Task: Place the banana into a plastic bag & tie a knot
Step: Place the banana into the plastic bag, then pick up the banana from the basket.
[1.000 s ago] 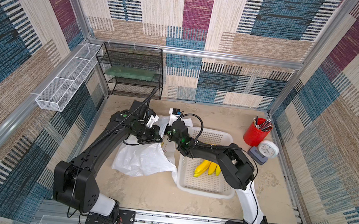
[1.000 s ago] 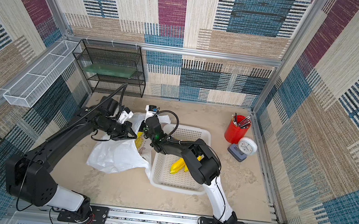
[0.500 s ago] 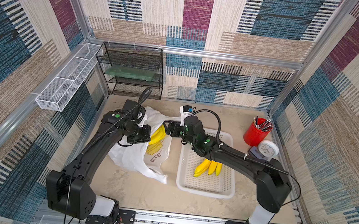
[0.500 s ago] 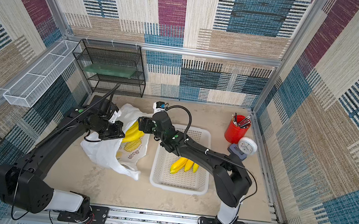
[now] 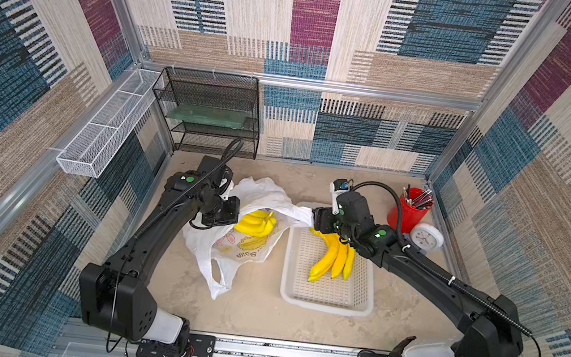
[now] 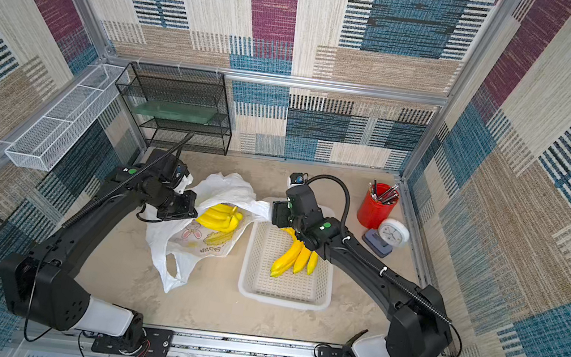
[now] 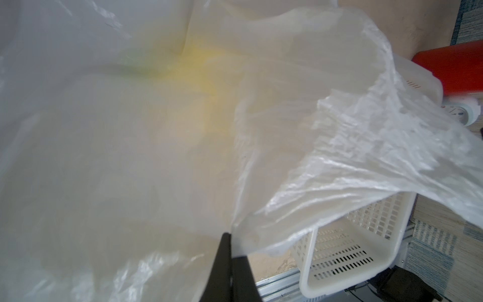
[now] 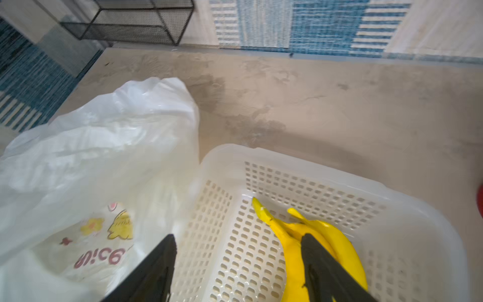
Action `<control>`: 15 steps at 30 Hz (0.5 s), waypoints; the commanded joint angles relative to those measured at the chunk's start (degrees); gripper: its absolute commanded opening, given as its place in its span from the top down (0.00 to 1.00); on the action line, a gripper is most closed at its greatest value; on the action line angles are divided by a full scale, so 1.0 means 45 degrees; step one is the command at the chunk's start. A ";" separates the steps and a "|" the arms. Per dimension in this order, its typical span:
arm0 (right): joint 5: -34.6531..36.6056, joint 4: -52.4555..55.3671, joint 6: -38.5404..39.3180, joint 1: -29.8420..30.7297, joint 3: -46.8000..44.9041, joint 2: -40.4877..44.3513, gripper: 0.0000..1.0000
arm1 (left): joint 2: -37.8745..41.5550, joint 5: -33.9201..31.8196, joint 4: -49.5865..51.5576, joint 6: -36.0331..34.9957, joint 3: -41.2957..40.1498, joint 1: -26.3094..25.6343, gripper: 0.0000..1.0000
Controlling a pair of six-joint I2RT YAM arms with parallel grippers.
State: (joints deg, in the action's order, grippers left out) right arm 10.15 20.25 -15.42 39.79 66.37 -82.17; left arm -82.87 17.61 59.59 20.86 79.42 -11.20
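Now L pincer (image 7: pixel 228 239) clenched on plastic bag (image 5: pixel 255 190) film, banana bunch (image 5: pixel 255 222) in its mouth; R pincer (image 8: pixel 237 236) spread open over basket (image 8: pixel 300 167) w/ other bananas (image 8: pixel 339 243).

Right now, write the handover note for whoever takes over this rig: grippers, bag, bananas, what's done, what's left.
Left gripper: shut on the bag, pinching its thin film.
Right gripper: open and holding nothing, above the basket next to the bag's stretched edge.
Bag: lies open on the table, print side up. One handle loop lies loose toward the robot.
Bananas: a bunch of bananas sits in the bag's open mouth. A second bunch lies in the basket.
Done: bananas are in the bag.
Left: gather both handles and tie the knot. None is tied yet.
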 commanded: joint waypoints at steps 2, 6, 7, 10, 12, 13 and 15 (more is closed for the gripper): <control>0.0329 0.0805 0.0519 0.0629 0.0212 0.0191 0.20 | -0.0083 0.0759 0.0055 0.0581 0.0497 -0.0147 1.00; 0.1086 0.1090 0.0014 -0.0691 -0.0494 0.0848 0.19 | -0.0036 -0.0116 0.0807 0.0930 0.1143 -0.0167 1.00; 0.1094 0.1129 0.0083 -0.1076 -0.0575 0.0969 0.19 | -0.0058 -0.0222 0.0938 0.0897 0.1215 -0.0167 1.00; 0.1235 0.1142 0.0634 -0.1922 -0.0627 0.1157 0.18 | -0.0214 -0.0374 0.1189 0.0681 0.1264 -0.0167 1.00; 0.1125 0.1152 0.1009 -0.2178 -0.0676 0.0997 0.18 | -0.0290 -0.0435 0.1186 0.0584 0.1132 -0.0167 1.00; 0.1127 0.1145 0.1149 -0.2200 -0.0712 0.0845 0.18 | -0.0312 -0.0421 0.1191 0.0564 0.1104 -0.0167 1.00; 0.0743 0.1211 0.1657 -0.2199 -0.0702 0.0244 0.19 | -0.0325 -0.0329 0.1181 0.0530 0.1102 -0.0167 1.00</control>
State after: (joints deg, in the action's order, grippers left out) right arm 14.63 24.71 -11.68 29.95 63.35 -78.94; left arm -84.20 16.67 63.72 22.52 84.51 -12.01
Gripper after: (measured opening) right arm 0.816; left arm 0.049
